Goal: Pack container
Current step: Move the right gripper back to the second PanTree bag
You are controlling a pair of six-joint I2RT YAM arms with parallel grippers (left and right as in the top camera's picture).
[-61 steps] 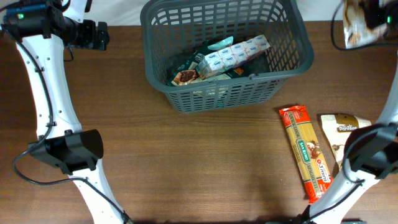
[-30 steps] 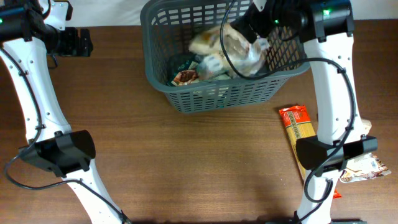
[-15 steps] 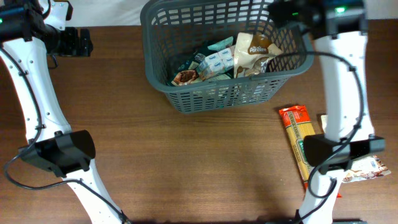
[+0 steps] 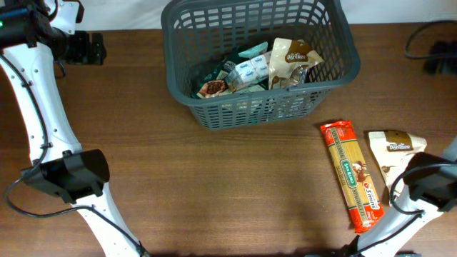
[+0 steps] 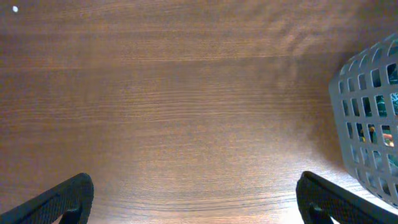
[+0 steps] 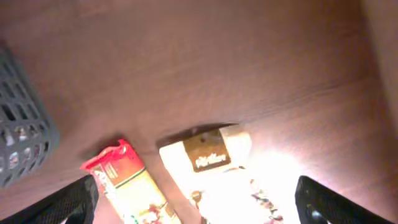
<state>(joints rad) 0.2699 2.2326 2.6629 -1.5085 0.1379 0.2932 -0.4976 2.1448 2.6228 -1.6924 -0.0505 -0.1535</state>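
Now your left gripper [image 5: 196, 198] gapes empty beside the container [image 4: 243, 114]. Your right gripper [image 6: 196, 200] — likewise spread, holding nothing — hangs over the pasta packet [image 6: 127, 180] and beige pouch [image 6: 208, 152].

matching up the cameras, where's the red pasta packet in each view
overhead: red pasta packet lower right on the table, just left of the cream bag
left wrist: not in it
right wrist: packet bottom left, cut by the lower edge, cream bag to its right
shared landmark: the container, right edge in left wrist, left edge in right wrist
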